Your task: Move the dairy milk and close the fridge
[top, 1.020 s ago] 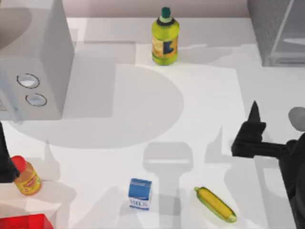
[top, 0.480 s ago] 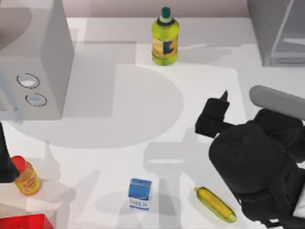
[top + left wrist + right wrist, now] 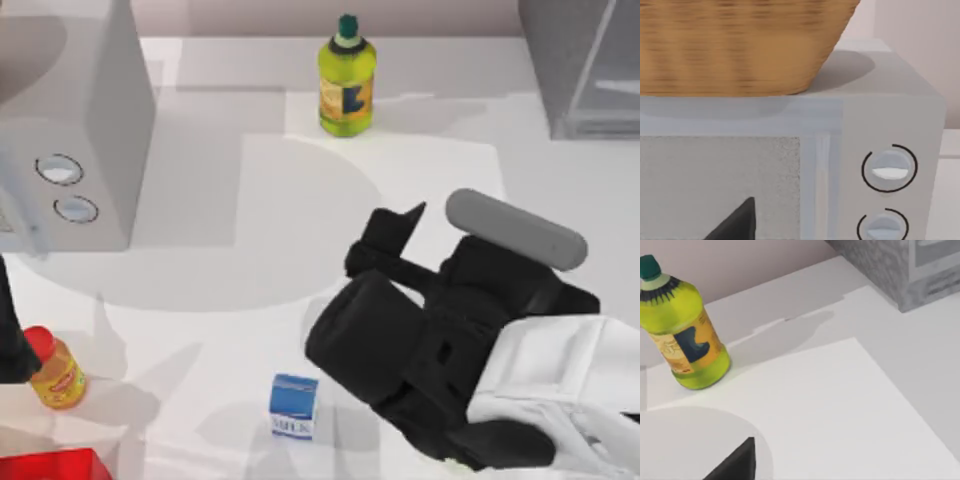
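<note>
Near the surface's front edge, the small blue-topped milk carton is standing untouched; right claw is hovering beyond it, grip unreadable; dark grey speckled fridge is awaiting closing.

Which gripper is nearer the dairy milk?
Right. The right gripper hovers up and right of the dairy milk; the left gripper is parked at the table's far left edge.
</note>
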`<control>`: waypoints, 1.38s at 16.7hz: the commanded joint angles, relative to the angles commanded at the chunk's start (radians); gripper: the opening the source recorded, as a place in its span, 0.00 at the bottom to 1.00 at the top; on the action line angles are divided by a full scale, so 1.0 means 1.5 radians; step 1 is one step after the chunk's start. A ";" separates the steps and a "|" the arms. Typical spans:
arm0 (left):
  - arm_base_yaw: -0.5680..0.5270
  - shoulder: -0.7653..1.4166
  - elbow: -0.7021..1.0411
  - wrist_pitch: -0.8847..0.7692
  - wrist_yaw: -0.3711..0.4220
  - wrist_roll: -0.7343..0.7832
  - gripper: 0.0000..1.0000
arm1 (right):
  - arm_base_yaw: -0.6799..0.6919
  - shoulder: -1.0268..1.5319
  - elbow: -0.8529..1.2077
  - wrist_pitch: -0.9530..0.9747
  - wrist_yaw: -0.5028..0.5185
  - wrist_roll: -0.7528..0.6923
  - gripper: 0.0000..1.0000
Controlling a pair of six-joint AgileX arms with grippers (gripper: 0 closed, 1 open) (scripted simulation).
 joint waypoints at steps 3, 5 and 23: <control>0.000 0.000 0.000 0.000 0.000 0.000 1.00 | 0.024 0.062 0.062 -0.072 0.017 0.095 1.00; 0.000 0.000 0.000 0.000 0.000 0.000 1.00 | 0.042 0.102 0.103 -0.118 0.030 0.157 1.00; 0.000 0.000 0.000 0.000 0.000 0.000 1.00 | 0.216 0.466 0.413 -0.576 0.136 0.649 1.00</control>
